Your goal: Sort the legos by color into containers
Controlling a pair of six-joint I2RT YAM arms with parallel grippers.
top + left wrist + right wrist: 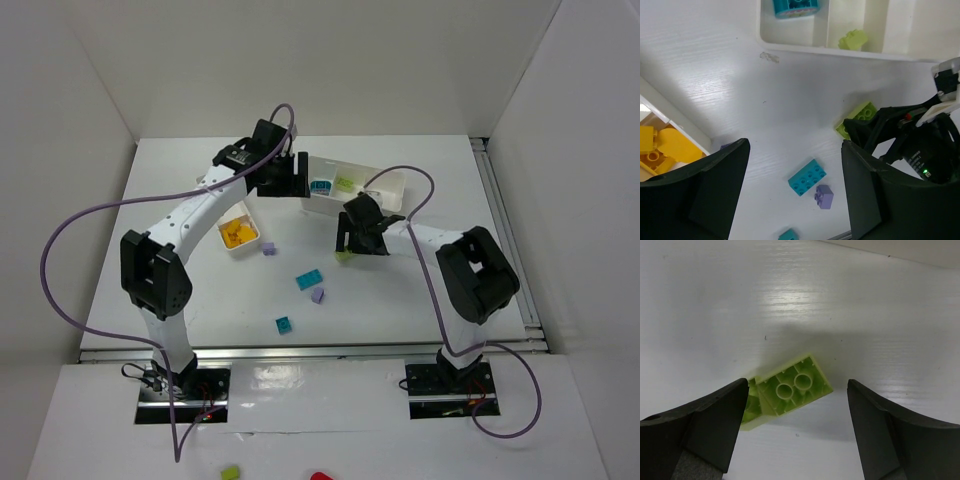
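My right gripper (347, 243) is open, low over the table, its fingers either side of an upside-down lime green lego (790, 389), also visible from above (343, 257). My left gripper (287, 181) is open and empty, high beside the wider tray (392, 178), which holds a teal lego (320, 186) and a lime one (345, 183). The narrow tray (240, 253) holds orange legos (237, 233). Loose on the table are a teal lego (309, 280), two lavender ones (318, 296) (269, 249) and a small teal one (284, 324).
The right arm's wrist (920, 150) fills the right side of the left wrist view. Purple cables loop off both arms. White walls enclose the table on three sides. A metal rail (320, 350) runs along the front edge.
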